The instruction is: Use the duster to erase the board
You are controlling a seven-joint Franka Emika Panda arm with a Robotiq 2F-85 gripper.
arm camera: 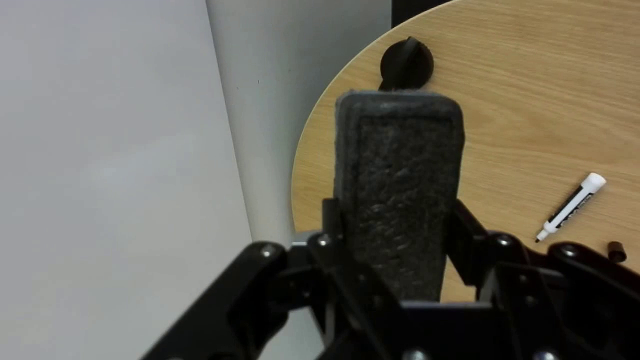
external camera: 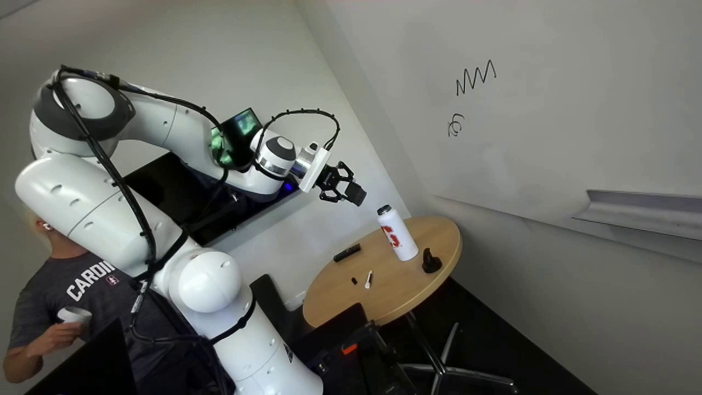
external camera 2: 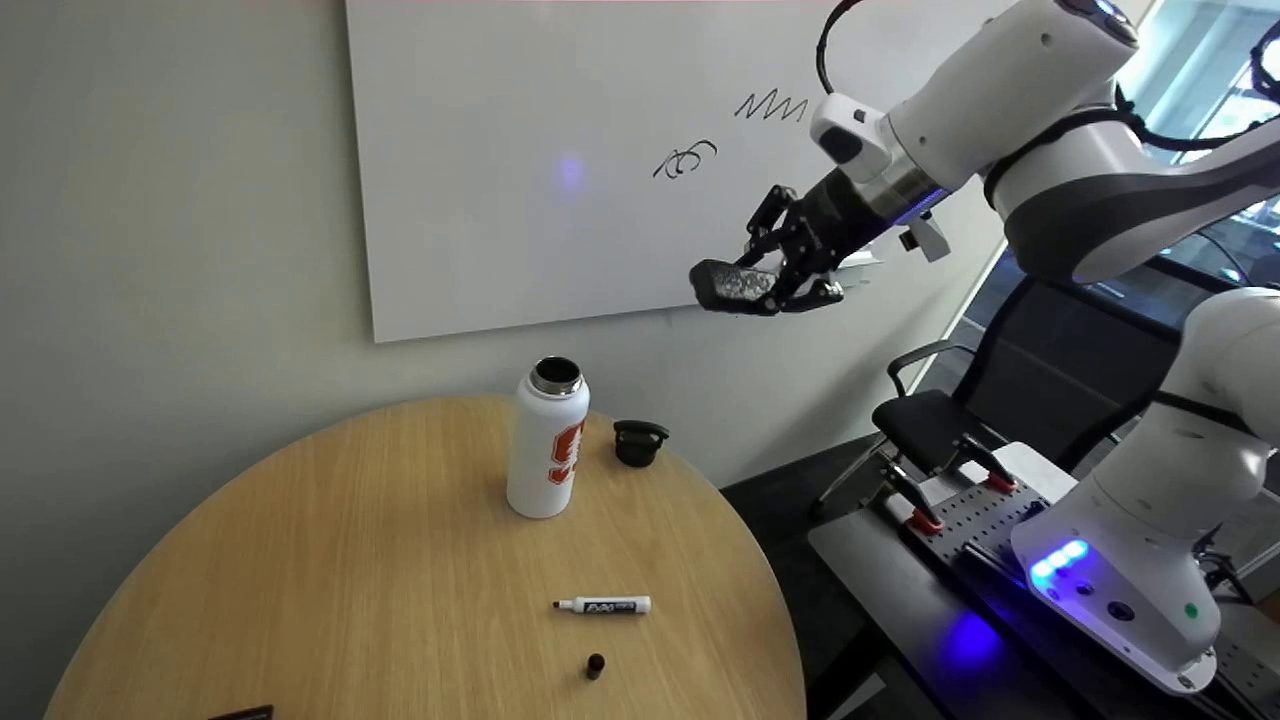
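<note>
The duster, a black flat block, is held in my gripper. It shows in both exterior views (external camera: 356, 193) (external camera 2: 730, 287) and fills the middle of the wrist view (arm camera: 400, 160). My gripper (external camera: 345, 187) (external camera 2: 775, 272) (arm camera: 395, 220) is shut on it, one finger on each side. The white board (external camera: 548, 142) (external camera 2: 500, 200) carries a dark zigzag (external camera: 476, 78) (external camera 2: 772, 105) and a loopy scribble (external camera: 455, 125) (external camera 2: 685, 160). In the wrist view the board (arm camera: 115, 175) is at the left, without marks in sight. The duster is in the air, apart from the board.
A round wooden table (external camera 2: 400, 560) stands below the board. On it are an open white bottle (external camera 2: 545, 445), a black lid (external camera 2: 638, 443), a marker (external camera 2: 605, 605) and its small cap (external camera 2: 595, 665). A grey ledge (external camera: 641, 211) juts from the board. A person (external camera: 82, 307) sits behind the arm.
</note>
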